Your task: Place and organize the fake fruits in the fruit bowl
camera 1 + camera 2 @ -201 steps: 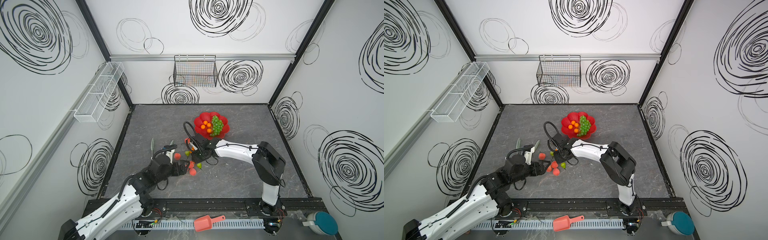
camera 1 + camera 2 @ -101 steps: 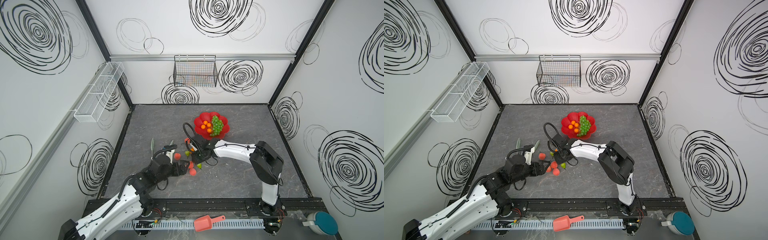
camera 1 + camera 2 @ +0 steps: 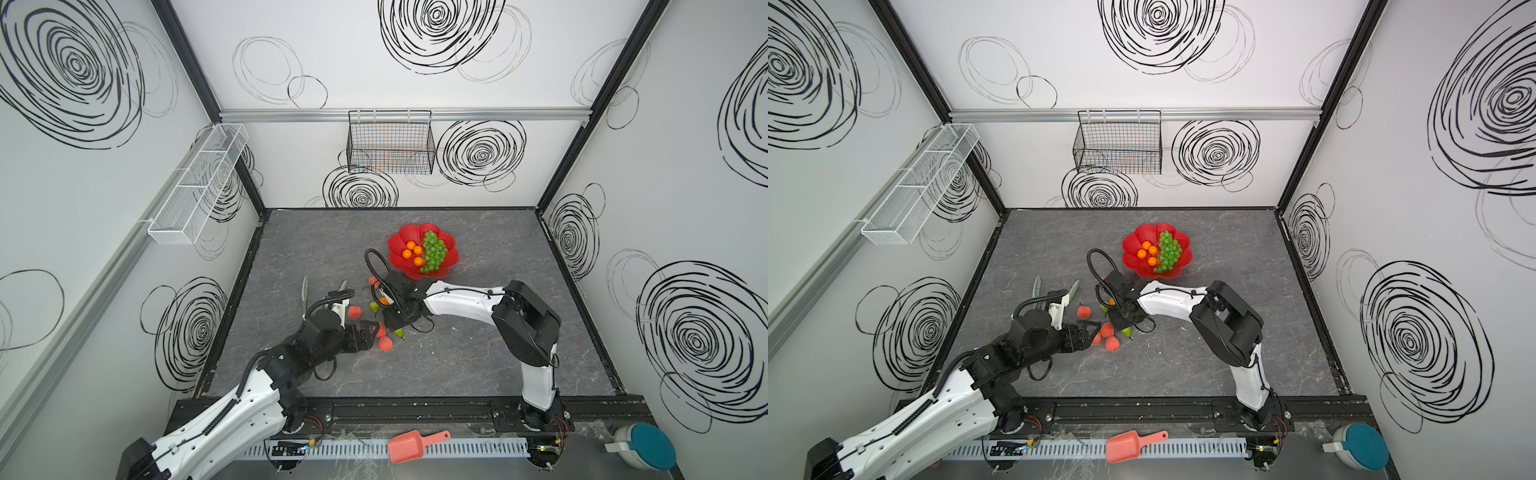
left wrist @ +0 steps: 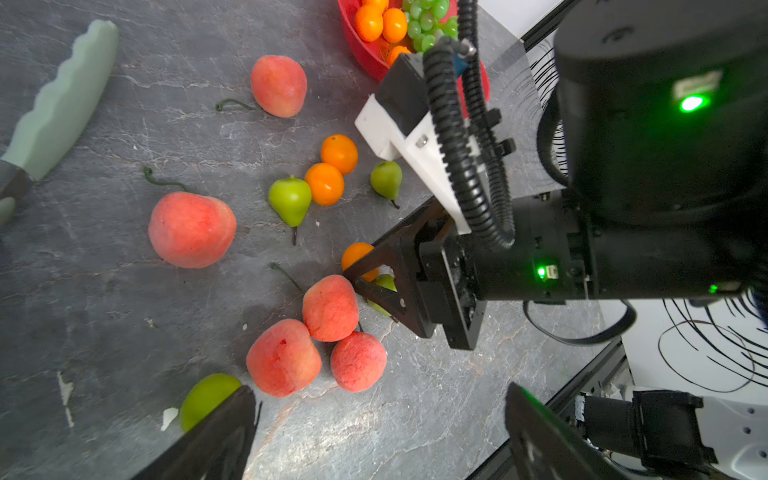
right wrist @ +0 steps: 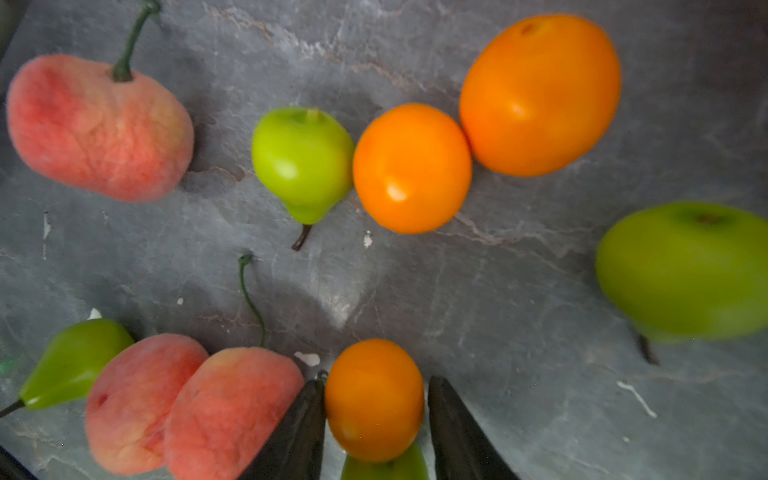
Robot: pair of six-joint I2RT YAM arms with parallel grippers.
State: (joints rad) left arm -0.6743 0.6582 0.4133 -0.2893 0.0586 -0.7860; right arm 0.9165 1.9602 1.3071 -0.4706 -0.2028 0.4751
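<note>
Fake fruits [image 4: 330,307] lie in two places; some sit in the fruit bowl [image 3: 397,259], which stands toward the far side of the grey table [image 3: 457,365], a little right of centre; the rest lie loose on the slab, near and to the left of it. In the bowl a bunch of green grapes [image 3: 434,251] fills the right half; several orange balls [image 3: 417,249] rest beside it on the left.

The right gripper [image 5: 376,380] reaches leftward into the loose pile, low over the table; one orange ball [image 5: 374,399] sits squarely between its jaws, with a green pear [image 5: 384,467] just behind it, deeper in the gap; one jaw touches the ball, and a peach [image 5: 232,411] lies against that jaw's outer side; the other jaw stands at the ball's edge, and I cannot tell whether the pair is pressing the ball or merely flanking it.

The left gripper [image 4: 378,415] sits just left of the pile, jaws wide apart with nothing between them; three peaches [image 4: 282,357] bunched together lie just ahead of it; another pear [image 4: 208,399] shows partly behind one jaw.
</note>
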